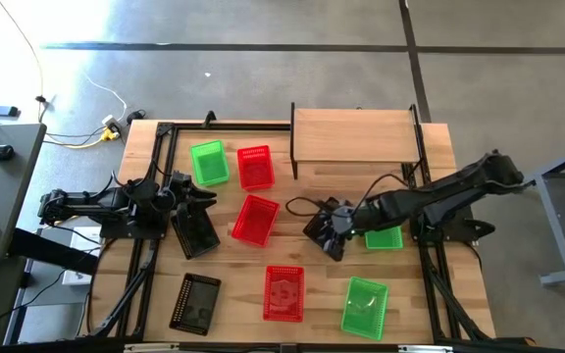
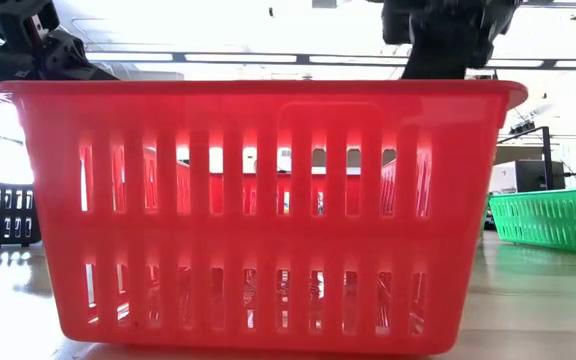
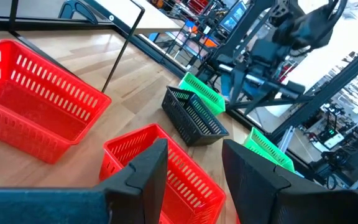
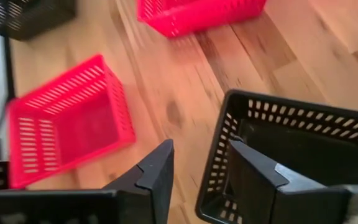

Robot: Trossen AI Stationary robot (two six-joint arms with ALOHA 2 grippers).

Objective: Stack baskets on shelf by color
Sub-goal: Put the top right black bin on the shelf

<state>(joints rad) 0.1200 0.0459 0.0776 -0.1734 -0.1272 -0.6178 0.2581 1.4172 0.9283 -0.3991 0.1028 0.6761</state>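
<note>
Slatted wooden table top [image 1: 312,284] carries everything, with grey floor around it. From the table's right side the right gripper [image 1: 333,233] reaches toward the middle, and its fingers [image 4: 157,171] are part open above a black basket [image 4: 303,155], not yet around its wall. Just behind that gripper, toward its own arm, a green basket [image 1: 385,238] lies partly under the arm. On its far side sits a red basket [image 1: 255,220], tilted on the boards, and past that two more baskets side by side, one red [image 1: 255,168] and one green [image 1: 209,163]. Nearer the table's front edge, well apart from the gripper, lie a red basket [image 1: 283,292] and a green one [image 1: 365,305]. Beyond the right arm, at the table's back edge, stands the shelf [image 1: 354,134], its board bare.

At the table's left side the left gripper [image 1: 186,199] waits, fingers [image 3: 148,171] spread and holding nothing — a black basket [image 1: 195,230] lies just beside it, and another black one [image 1: 195,303] sits farther toward the front.
</note>
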